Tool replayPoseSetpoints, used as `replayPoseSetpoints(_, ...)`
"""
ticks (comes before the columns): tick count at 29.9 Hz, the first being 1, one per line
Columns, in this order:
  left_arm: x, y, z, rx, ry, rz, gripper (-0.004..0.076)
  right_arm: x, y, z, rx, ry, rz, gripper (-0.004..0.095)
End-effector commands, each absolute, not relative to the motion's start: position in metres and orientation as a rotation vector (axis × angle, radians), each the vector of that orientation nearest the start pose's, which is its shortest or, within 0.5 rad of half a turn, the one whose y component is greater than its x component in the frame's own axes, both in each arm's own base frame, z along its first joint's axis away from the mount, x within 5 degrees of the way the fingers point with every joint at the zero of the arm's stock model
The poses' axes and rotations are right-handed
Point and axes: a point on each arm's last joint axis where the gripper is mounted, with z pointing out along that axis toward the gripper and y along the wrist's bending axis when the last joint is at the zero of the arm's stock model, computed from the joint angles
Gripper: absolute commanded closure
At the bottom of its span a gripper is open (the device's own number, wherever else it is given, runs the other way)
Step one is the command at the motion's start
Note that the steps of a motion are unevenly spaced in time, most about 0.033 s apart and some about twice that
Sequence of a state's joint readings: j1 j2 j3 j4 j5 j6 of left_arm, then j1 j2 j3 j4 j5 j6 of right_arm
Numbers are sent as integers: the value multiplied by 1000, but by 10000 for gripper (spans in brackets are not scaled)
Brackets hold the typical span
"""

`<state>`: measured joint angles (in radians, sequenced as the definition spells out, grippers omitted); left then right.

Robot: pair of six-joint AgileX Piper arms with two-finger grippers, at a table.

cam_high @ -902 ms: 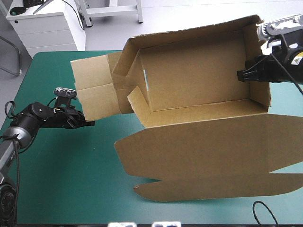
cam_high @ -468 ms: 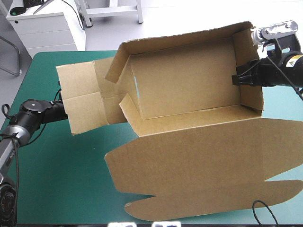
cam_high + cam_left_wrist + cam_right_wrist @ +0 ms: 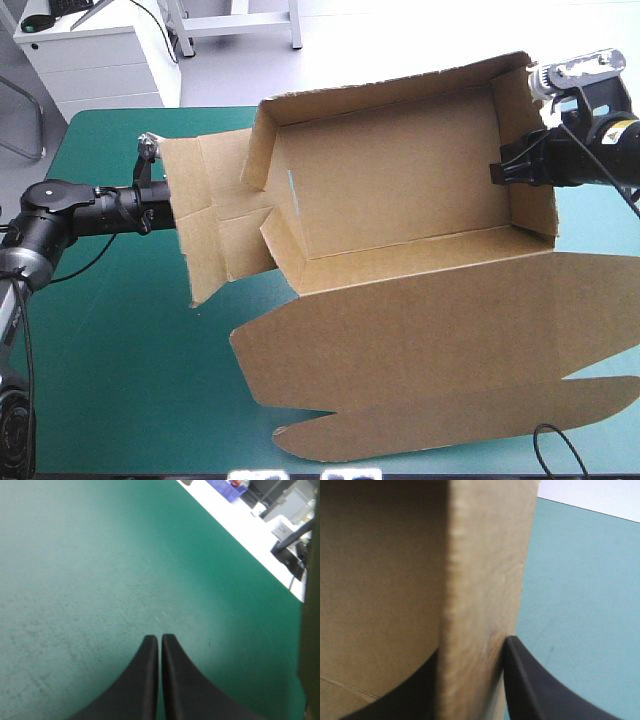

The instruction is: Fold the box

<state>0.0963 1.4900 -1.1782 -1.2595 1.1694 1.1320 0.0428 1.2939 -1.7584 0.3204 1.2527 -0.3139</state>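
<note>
Box [image 3: 400, 170] wall across R gripper [image 3: 472, 647]; lid part out-of-frame.

The brown box [image 3: 400, 180], an open tray with its lid flat, is held up above the teal-green table [image 3: 120, 350]. The right gripper [image 3: 508, 170] clamps its right wall; the left arm [image 3: 95, 208] reaches its left flap [image 3: 205, 225].
</note>
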Motion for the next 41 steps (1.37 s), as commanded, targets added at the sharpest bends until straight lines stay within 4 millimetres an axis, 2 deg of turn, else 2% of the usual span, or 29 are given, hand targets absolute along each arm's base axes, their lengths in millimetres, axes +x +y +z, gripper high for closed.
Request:
replayPoseSetpoints(1, 287, -59, 376, 642, 1857, -1240, 712, 219, 37, 512, -429, 2128, 264, 927)
replayPoseSetpoints(7, 288, -60, 390, 556, 1774, -1328, 712, 222, 34, 512, -405, 2129, 234, 927)
replayPoseSetpoints(16, 288, -62, 390, 495, 1812, -1385, 712, 234, 33, 507, -368, 2141, 225, 927)
replayPoseSetpoints(25, 280, -88, 392, 582, 1802, -1451, 701, 237, 34, 507, -364, 2124, 246, 927)
replayPoseSetpoints(29, 279, -91, 395, 591, 1799, -1460, 606, 237, 33, 507, -363, 2129, 218, 927)
replayPoseSetpoints(34, 275, -95, 412, 616, 1761, -1458, 370, 238, 31, 507, -354, 2133, 204, 927)
replayPoseSetpoints(36, 270, -100, 423, 646, 1728, -1467, 311, 238, 31, 507, -354, 2131, 206, 927)
replayPoseSetpoints(41, 261, -115, 441, 717, 1672, -1491, 297, 238, 32, 507, -354, 2128, 214, 927)
